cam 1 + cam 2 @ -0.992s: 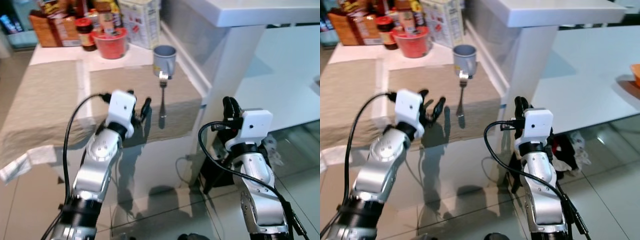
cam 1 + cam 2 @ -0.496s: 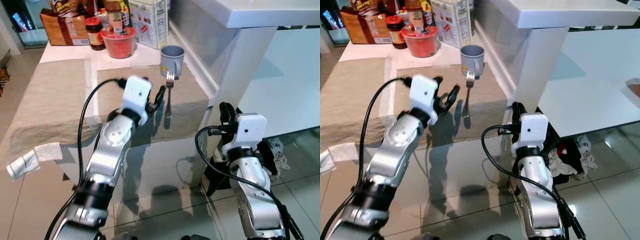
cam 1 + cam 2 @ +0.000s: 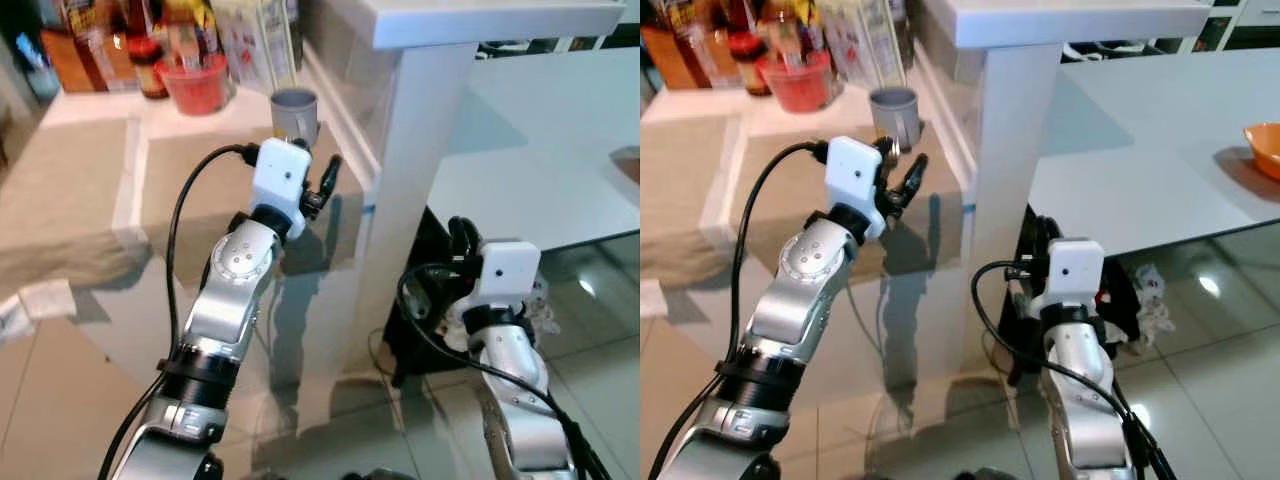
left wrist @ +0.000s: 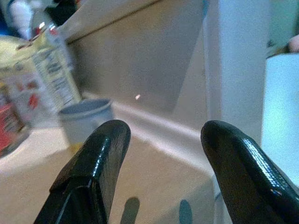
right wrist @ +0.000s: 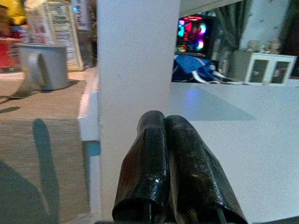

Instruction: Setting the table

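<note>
Fork (image 5: 21, 91) shows just its tine end, touching the base of the grey mug (image 3: 293, 110). From there its long axis runs away from the mug toward the desk's near edge, and the rest is hidden behind the left claw. The desk (image 3: 100, 115) carries a beige placemat (image 3: 190, 170) in front of the mug, and a white pillar (image 3: 420, 150) stands just beside the mug. The whole view has shifted since a second ago, so the camera moved. The left claw (image 4: 166, 128) has reached closer to the mug and now covers the handle that was earlier in plain sight; its fingers are spread apart, grasping nothing. The right claw (image 5: 163, 116) stays low, well apart from the mug, fingers pressed together.
</note>
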You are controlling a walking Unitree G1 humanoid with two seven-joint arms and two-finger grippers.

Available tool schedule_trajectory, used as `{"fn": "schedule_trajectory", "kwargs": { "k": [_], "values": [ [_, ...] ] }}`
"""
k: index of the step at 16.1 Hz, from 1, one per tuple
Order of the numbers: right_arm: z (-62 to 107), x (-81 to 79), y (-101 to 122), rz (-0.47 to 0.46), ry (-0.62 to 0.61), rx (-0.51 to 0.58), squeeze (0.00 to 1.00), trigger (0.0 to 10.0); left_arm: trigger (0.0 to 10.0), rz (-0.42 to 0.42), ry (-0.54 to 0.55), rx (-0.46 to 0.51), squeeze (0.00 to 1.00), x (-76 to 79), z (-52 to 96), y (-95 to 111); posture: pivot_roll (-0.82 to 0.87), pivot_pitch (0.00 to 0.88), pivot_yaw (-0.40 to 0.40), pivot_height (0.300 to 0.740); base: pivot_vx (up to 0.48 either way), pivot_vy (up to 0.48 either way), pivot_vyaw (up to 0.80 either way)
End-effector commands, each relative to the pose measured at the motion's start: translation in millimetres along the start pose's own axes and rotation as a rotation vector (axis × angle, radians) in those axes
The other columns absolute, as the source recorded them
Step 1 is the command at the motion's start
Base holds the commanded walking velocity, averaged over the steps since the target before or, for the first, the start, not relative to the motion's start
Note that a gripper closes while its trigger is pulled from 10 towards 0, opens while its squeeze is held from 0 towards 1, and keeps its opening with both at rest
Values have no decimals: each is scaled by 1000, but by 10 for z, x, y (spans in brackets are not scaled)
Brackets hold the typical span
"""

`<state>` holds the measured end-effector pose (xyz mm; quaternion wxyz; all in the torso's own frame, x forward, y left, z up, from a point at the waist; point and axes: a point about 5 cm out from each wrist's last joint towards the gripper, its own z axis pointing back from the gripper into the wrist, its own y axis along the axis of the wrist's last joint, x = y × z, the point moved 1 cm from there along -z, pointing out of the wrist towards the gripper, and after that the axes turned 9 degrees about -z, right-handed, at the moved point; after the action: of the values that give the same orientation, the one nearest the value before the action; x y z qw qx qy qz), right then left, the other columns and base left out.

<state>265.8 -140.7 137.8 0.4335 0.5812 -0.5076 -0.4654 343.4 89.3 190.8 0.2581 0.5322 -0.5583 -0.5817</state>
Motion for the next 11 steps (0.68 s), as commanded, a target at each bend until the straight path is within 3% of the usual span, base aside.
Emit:
{"fn": "schedule_trajectory", "kwargs": {
  "k": [1,5,7,11],
  "values": [
    [2,-21,12,8,13,9,0,10000,10000,-8,33,-12,0,-53,-1,-6,11,0,27,731,0,0,0],
    [18,-41,2,6,25,4,0,10000,10000,-61,68,-29,0,-147,-65,-14,12,0,27,731,0,0,0],
    [24,-36,-5,7,25,1,0,10000,10000,-55,93,-34,0,-178,-70,-16,10,0,28,731,398,270,0],
    [33,-42,-11,12,39,0,0,10000,10000,-65,100,-36,0,-159,-74,-16,8,0,25,731,437,0,0]
  ]
}}
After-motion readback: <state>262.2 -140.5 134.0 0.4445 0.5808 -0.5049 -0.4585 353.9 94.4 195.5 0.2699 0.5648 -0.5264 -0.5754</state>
